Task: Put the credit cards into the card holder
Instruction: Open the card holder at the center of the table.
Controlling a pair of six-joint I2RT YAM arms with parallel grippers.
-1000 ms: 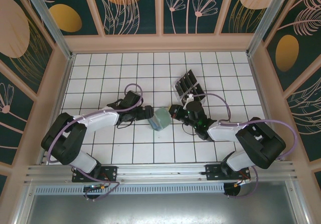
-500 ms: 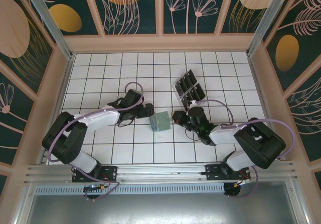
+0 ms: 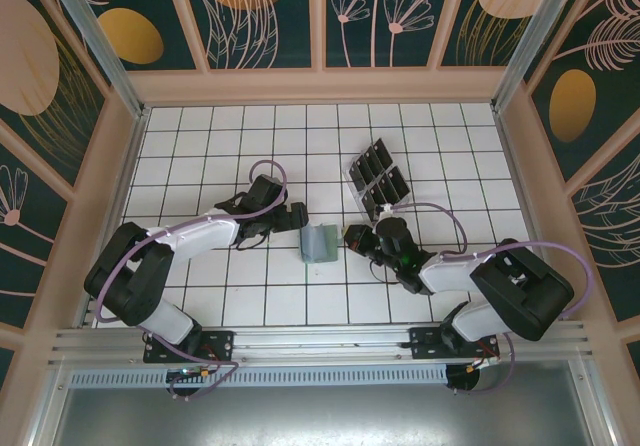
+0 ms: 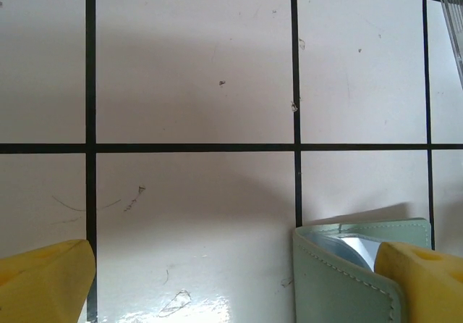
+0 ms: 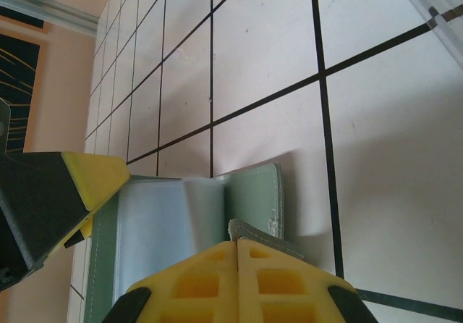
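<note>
Resting my fully closed right gripper (image 5: 237,254) on the flap of the card holder (image 5: 253,193) near the middle of the table (image 3: 190,156), left gripper (image 4: 231,287) gaping empty beside it; I'm judging it light, floppy, best pinched at its stitched edge.

We see a robot lab cell: two arms (image 3: 190,236) on an aluminium rail (image 3: 320,344), a gridded tabletop (image 3: 200,136) walled by floral panels (image 3: 250,16).
</note>
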